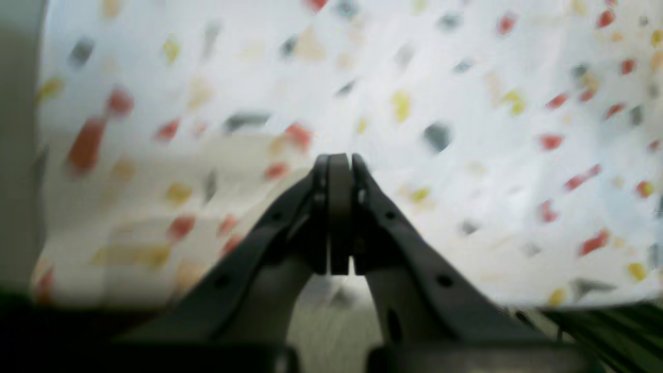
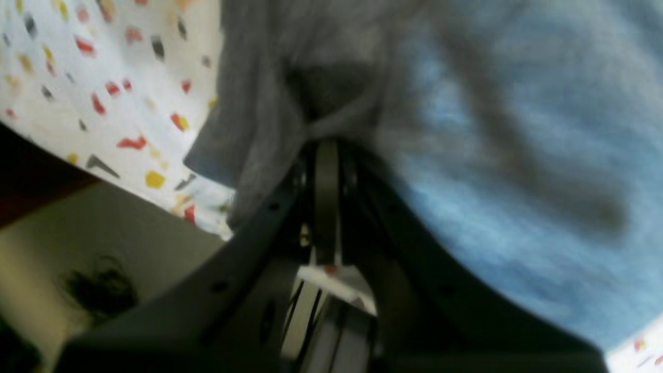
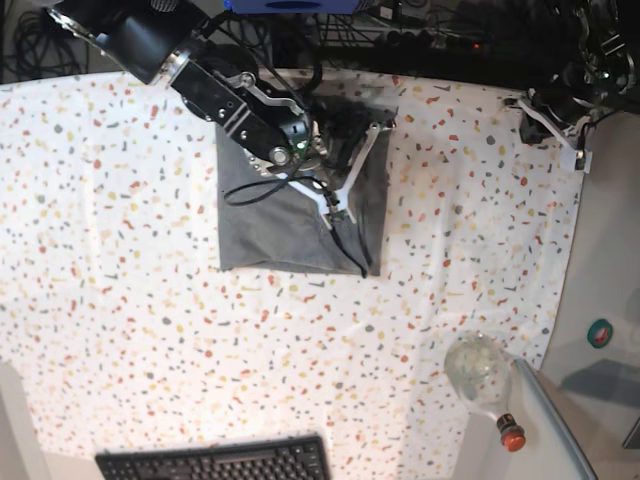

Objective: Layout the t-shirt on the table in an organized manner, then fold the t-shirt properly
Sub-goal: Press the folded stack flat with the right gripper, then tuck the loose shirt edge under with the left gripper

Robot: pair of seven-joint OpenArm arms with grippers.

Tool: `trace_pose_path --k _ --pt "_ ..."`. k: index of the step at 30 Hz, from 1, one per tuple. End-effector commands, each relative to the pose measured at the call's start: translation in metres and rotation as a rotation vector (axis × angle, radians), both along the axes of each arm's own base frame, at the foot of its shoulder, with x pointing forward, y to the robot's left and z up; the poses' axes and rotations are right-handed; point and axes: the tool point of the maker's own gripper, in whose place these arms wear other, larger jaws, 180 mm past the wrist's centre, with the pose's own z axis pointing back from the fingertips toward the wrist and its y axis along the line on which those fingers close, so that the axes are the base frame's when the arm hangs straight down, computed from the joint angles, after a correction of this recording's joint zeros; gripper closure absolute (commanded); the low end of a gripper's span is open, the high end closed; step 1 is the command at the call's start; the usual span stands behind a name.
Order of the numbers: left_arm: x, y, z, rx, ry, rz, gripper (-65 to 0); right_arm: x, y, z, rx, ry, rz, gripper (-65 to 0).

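The heather-grey t-shirt (image 3: pixel 290 215) lies folded into a rough rectangle on the speckled table (image 3: pixel 130 290), at its far middle. My right gripper (image 3: pixel 379 123) is at the shirt's far right corner. In the right wrist view the gripper (image 2: pixel 326 147) is shut with grey t-shirt (image 2: pixel 466 134) fabric bunched at its tips. My left gripper (image 3: pixel 523 103) hangs at the table's far right corner, apart from the shirt. In the left wrist view it (image 1: pixel 339 161) is shut and empty above the speckled table (image 1: pixel 466 77).
A black keyboard (image 3: pixel 215 462) lies at the front edge. A clear glass bottle (image 3: pixel 478 368) with a red cap lies at the front right, next to the plain side ledge (image 3: pixel 605 270). Dark cables and equipment (image 3: pixel 450 30) run along the back.
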Motion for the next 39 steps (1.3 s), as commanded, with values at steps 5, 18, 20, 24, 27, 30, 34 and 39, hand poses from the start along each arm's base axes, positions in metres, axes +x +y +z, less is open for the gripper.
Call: trace_pose_path --k 5,18,20,24,27,30,34,39 --pt "0.014 -0.01 0.007 -0.005 -0.037 -0.046 0.0 -0.005 0.043 0.032 0.078 -0.073 0.125 0.0" --pt "0.026 -0.045 0.0 -0.048 -0.033 -0.137 0.0 0.021 -0.049 0.01 0.043 -0.027 -0.187 0.0" --pt "0.026 -0.056 -0.003 -0.06 -0.025 -0.166 0.0 0.002 -0.023 -0.002 0.028 -0.016 -0.088 0.0" --pt "0.041 -0.072 0.004 -0.066 -0.054 -0.214 0.0 -0.019 0.012 -0.002 0.004 -0.048 0.108 0.0" --pt "0.049 -0.075 0.017 -0.053 -0.093 -0.235 0.0 -0.009 -0.001 0.011 0.012 -0.048 0.079 0.0" --pt "0.045 -0.082 0.021 -0.044 -0.076 -0.255 0.0 0.022 -0.042 0.039 0.069 -0.103 -0.084 0.0" --pt "0.042 -0.096 0.022 -0.057 -0.051 -0.268 -17.3 0.055 -0.116 0.069 0.09 -0.194 -0.328 0.0" --pt "0.055 -0.138 0.03 -0.111 -0.097 -0.329 -61.2 0.059 -0.178 0.064 0.042 -0.195 -0.514 0.0"
